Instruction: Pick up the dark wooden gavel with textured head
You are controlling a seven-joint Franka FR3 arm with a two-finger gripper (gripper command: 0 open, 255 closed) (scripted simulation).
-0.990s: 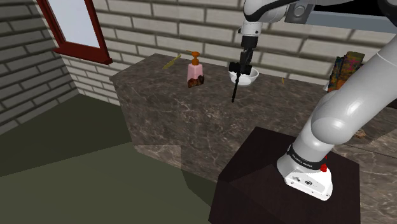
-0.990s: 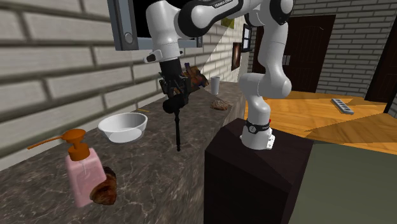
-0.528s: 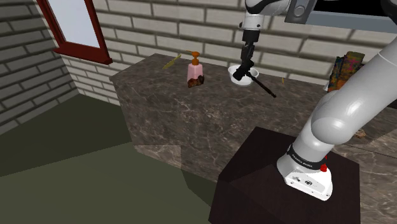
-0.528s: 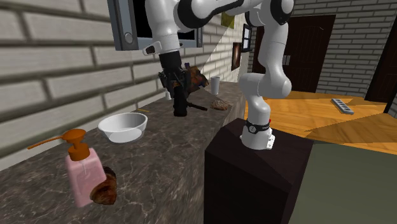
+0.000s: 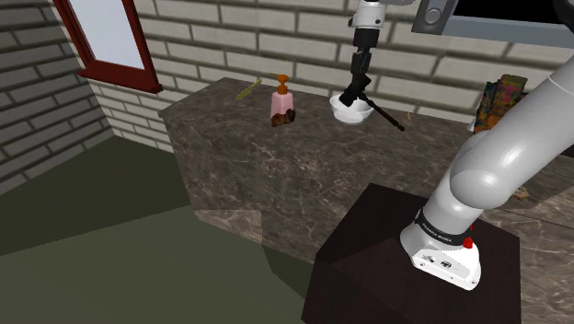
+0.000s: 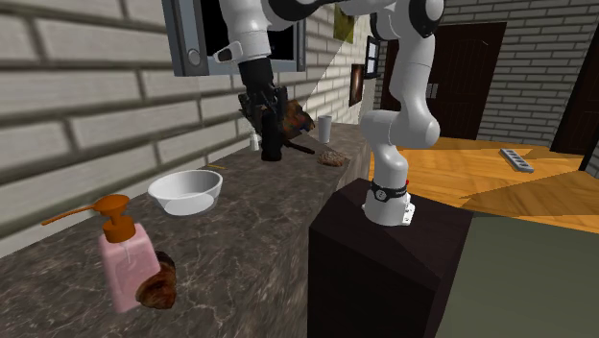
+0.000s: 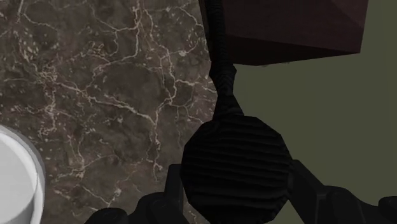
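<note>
My gripper (image 5: 350, 96) is shut on the head of a dark gavel (image 5: 373, 109), held in the air above the marble counter (image 5: 276, 166). The ridged, rounded head (image 7: 236, 162) sits clasped between the two black fingers (image 7: 175, 191). Its thin handle (image 7: 221, 57) points away from the gripper toward the dark stand (image 7: 286, 28). In the second exterior view the gripper (image 6: 272, 144) holds the gavel (image 6: 288, 150) well above the counter, with the handle nearly level. In the shoulder view the handle slopes down to the right.
A white bowl (image 5: 351, 113) sits on the counter to one side of the gripper, and its rim (image 7: 16, 178) shows beside the fingers. A pink soap dispenser (image 6: 123, 259) with a brown lump (image 6: 158, 285) stands farther along. A brick wall backs the counter. A white cup (image 6: 325, 128) stands near the far end.
The arm has risen with the gavel. The handle, hanging straight down a second ago, has swung up to point sideways toward the stand.
</note>
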